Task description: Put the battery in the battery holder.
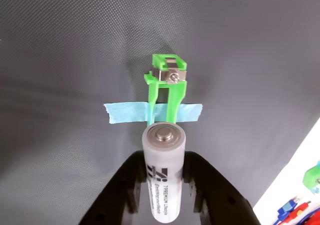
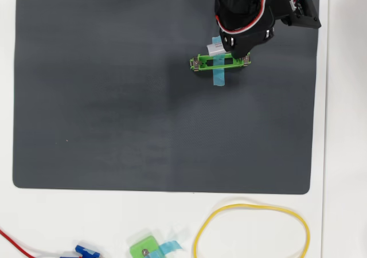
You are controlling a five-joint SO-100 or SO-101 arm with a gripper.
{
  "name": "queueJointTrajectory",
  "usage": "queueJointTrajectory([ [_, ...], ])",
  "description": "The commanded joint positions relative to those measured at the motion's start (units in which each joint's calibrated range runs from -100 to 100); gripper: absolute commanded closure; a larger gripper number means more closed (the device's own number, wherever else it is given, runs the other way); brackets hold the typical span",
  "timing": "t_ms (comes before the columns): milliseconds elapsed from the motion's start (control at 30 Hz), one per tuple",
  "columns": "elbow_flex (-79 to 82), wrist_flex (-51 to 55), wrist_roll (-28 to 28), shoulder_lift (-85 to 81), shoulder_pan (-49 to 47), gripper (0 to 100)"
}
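The white-silver battery (image 1: 164,172) sits between my black gripper's fingers (image 1: 131,185), its metal end cap facing toward the camera in the wrist view. My gripper (image 1: 163,192) is shut on it. Just beyond the battery's tip lies the bright-green battery holder (image 1: 168,87), crossed by a light-blue tape strip (image 1: 125,112). In the overhead view the holder (image 2: 202,62) lies at the mat's upper right, with the battery's end (image 2: 214,49) poking out from under the arm just above it. My gripper (image 2: 229,47) is mostly hidden there by the arm's body.
A dark grey mat (image 2: 114,97) covers most of the white table. A yellow cable loop (image 2: 252,230), a small squarish green piece with blue tape (image 2: 144,247), a blue connector (image 2: 86,251) and a red wire (image 2: 17,243) lie off the mat at the bottom.
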Motion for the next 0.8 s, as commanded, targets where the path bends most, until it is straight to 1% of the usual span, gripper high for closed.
queueJointTrajectory([
  [0,-1.25,-2.14,-0.26,2.29,-0.62,100],
  [100,-0.55,-5.2,-0.32,3.57,-0.62,100],
  [200,-0.99,-5.98,-0.47,4.76,0.0,100],
  [400,-1.17,-5.98,-4.33,5.02,0.1,100],
  [767,-1.17,-5.98,-4.38,5.02,0.21,100],
])
